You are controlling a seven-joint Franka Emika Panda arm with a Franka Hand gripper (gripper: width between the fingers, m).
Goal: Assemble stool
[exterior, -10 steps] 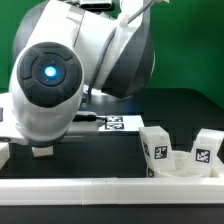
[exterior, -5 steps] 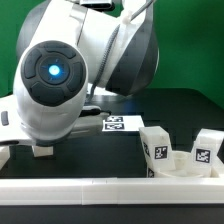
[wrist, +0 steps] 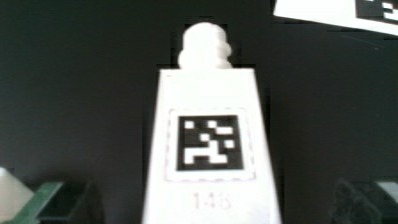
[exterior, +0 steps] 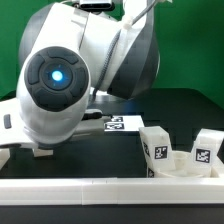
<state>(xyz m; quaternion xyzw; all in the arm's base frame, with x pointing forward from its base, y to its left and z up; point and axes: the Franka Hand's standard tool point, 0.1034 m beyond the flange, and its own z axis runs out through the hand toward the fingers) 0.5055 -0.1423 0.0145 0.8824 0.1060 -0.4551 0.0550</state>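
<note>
The fingers [wrist: 54, 205] of the gripper [wrist: 210, 206] stand wide apart and hold nothing. The white stool leg [wrist: 214, 130] lies flat between them, touching neither, with its peg pointing away from them. If one finger meets the leg before the other as they close, it would likely shove or twist the leg into a crooked hold, and a grip at this end, far from the peg, might let the smooth plastic droop or slip when lifted.

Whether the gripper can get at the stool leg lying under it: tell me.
Probably yes. In the wrist view the gripper is open, its fingers either side of the tagged stool leg, with nothing lying over the leg.
</note>
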